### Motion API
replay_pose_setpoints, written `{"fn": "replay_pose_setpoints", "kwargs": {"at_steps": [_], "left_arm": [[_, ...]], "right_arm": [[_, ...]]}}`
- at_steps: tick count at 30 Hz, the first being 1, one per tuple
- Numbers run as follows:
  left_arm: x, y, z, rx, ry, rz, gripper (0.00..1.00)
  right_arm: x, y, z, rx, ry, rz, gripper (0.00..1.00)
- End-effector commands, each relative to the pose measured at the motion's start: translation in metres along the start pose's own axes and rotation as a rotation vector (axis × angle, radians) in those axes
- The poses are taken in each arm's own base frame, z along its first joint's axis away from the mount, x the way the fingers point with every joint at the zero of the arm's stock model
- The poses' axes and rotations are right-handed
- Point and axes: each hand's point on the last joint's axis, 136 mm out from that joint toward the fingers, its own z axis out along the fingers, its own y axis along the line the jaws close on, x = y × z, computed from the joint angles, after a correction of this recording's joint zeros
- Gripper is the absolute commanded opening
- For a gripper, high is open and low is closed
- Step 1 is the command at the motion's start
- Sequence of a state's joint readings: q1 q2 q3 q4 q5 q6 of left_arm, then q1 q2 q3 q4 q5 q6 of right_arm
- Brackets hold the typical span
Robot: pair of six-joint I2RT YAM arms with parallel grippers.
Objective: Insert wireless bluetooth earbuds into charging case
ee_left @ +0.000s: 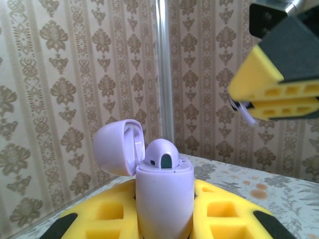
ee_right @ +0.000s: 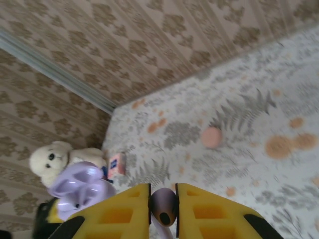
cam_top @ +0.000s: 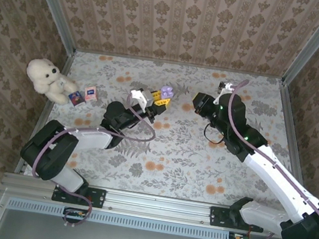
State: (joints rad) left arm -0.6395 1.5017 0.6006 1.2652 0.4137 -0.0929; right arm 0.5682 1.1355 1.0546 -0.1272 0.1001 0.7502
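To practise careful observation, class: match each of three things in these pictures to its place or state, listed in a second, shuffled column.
Things:
1 charging case
2 earbud outside the case
3 teddy bear

Places or states:
A pinched in the right pincer
B sitting on the table, far left
C held in the left pincer, lid open

Pairs: 1-C, 2-A, 3-B.

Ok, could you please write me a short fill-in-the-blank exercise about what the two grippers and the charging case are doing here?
1. The lid of the charging case stands ____.
2. The left gripper is shut on the charging ____.
3. The right gripper pinches an ____ between its yellow fingers.
Missing words: open; case; earbud.
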Motion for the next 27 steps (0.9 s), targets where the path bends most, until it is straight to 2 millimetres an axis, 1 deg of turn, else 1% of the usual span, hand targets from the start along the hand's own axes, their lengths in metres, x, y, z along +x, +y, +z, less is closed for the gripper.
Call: {"fn": "replay_pose_setpoints", "kwargs": {"at_steps": [1, 5, 10, 16, 22, 27], "left_arm": [[-0.018, -0.010, 0.011, 0.092, -0.052, -0.028, 0.00], [-0.024, -0.019, 0.019, 0.155, -0.063, -0.052, 0.00], [-0.031, -0.025, 0.026, 0.205, -0.076, -0.077, 0.00], [-0.041, -0.030, 0.032, 0.231, -0.095, -0.097, 0.00], [-0.051, -0.032, 0.036, 0.245, -0.115, -0.110, 0.00], [-0.053, -0.034, 0.037, 0.250, -0.118, -0.114, 0.00]], "right_arm": [[-0.032, 0.041, -0.013, -0.178, -0.095, -0.074, 0.19], [-0.039, 0.059, -0.016, -0.272, -0.125, -0.117, 0.19], [-0.043, 0.071, -0.021, -0.349, -0.149, -0.143, 0.19], [-0.040, 0.076, -0.021, -0.397, -0.160, -0.148, 0.19], [-0.034, 0.075, -0.017, -0.419, -0.157, -0.153, 0.19], [-0.030, 0.074, -0.013, -0.422, -0.148, -0.151, 0.19]]}}
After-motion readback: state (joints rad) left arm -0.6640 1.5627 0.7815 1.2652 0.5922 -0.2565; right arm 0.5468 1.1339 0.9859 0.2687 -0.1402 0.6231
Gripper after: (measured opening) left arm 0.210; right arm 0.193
